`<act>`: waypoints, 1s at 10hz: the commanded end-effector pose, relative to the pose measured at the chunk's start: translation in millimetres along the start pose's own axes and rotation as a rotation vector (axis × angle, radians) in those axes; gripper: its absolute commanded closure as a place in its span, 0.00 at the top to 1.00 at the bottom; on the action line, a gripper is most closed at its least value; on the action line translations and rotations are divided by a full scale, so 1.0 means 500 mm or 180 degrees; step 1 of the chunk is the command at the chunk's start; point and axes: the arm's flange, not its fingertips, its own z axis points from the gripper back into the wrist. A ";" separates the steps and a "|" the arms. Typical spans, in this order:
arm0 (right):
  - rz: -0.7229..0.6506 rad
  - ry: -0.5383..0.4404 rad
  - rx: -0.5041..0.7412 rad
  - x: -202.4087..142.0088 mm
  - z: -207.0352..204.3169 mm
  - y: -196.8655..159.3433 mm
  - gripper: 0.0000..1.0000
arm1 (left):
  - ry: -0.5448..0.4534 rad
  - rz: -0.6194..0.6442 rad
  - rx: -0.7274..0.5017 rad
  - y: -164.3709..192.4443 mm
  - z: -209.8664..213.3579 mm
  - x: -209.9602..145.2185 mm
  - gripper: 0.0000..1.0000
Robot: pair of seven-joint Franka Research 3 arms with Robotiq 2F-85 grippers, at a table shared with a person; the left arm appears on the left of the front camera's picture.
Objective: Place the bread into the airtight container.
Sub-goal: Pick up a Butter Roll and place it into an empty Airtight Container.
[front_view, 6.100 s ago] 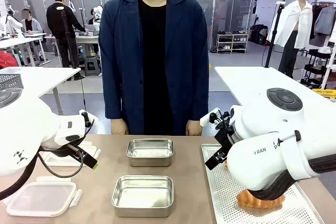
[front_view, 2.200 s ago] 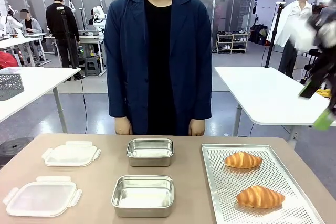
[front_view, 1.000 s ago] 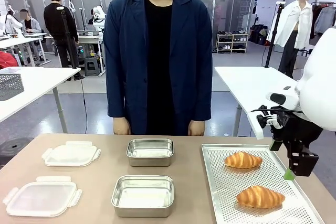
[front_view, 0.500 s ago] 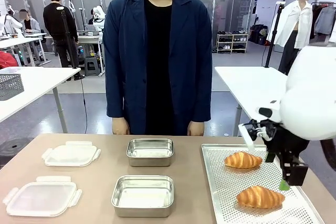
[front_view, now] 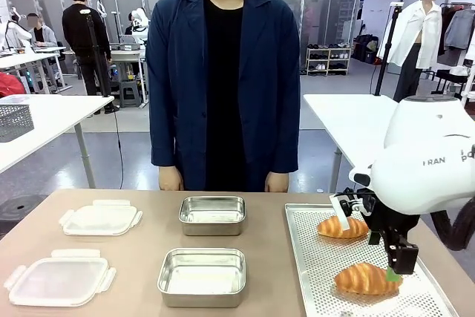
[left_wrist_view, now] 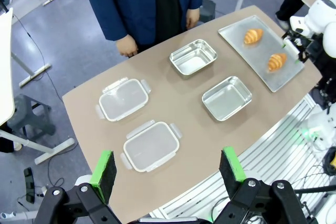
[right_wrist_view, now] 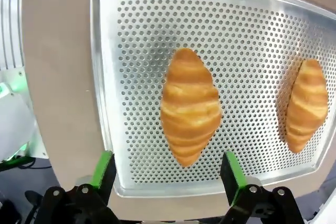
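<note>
On the desk, a perforated tray lies right of a near container and a far container; the far croissant and near croissant rest on it. The right end effector hovers released over the near croissant, fingers spread to either side. The left end effector hangs released high above the desk.
</note>
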 end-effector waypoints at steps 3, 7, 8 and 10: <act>-0.0010 -0.0118 -0.0065 -0.003 -0.059 -0.036 1.00 | -0.0012 -0.0005 0.0002 0.001 0.000 0.003 1.00; -0.0039 -0.0215 0.0066 -0.010 -0.098 -0.059 1.00 | -0.0012 -0.0005 0.0002 0.001 0.000 0.003 1.00; -0.0036 -0.0203 0.0124 -0.006 -0.111 -0.065 1.00 | -0.0012 -0.0005 0.0002 0.001 0.000 0.003 1.00; 0.0009 -0.0187 0.0149 -0.003 -0.139 -0.079 1.00 | -0.0012 -0.0005 0.0002 0.001 0.000 0.003 1.00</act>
